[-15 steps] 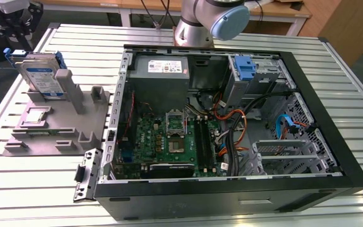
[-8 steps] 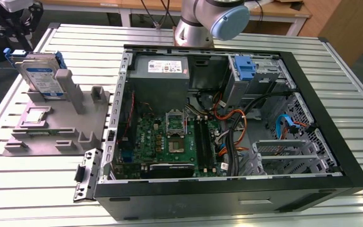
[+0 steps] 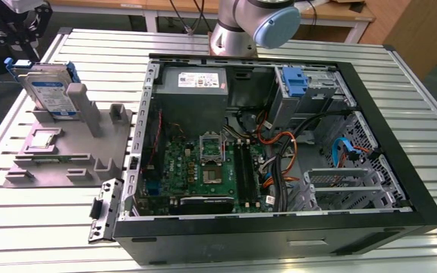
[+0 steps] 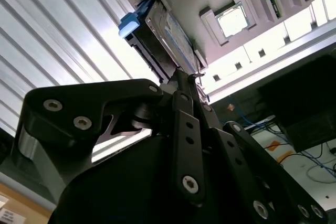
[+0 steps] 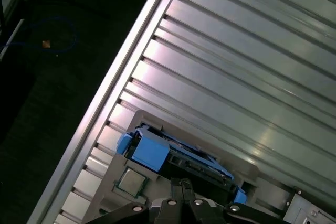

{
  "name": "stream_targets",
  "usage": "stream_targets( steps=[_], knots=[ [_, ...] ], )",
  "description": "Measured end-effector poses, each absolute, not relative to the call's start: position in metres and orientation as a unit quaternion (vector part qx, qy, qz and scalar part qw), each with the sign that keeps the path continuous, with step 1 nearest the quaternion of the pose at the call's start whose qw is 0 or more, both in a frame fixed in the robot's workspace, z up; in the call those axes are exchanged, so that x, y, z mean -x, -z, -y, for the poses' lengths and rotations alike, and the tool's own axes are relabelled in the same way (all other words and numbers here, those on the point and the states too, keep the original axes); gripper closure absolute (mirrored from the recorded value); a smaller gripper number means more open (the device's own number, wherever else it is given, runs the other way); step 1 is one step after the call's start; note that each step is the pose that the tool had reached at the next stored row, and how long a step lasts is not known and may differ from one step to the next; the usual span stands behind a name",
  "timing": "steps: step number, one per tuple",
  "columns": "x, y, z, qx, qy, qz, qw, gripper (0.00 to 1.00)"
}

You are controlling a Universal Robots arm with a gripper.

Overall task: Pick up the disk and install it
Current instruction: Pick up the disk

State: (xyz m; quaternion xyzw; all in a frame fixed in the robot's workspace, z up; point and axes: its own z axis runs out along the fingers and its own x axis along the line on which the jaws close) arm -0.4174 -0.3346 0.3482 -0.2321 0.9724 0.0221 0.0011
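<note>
The disk (image 3: 50,91) is seated upright in the grey holder (image 3: 61,152) on the desk (image 3: 44,227). The hand (image 5: 182,184) is positioned above it, closed and empty.

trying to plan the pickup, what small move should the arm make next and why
Probably a short, straight descent onto the disk's top edge. In the exterior view the gripper hangs just above the disk, which stands upright in the grey holder beside the open case, not yet lifted.
</note>
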Motion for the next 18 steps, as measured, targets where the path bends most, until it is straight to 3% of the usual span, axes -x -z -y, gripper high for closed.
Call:
stream_targets(
  steps=[18],
  knots=[
    [0.4174,-0.3482,0.3346,0.310,-0.022,-0.950,0.000,0.90]
  ],
)
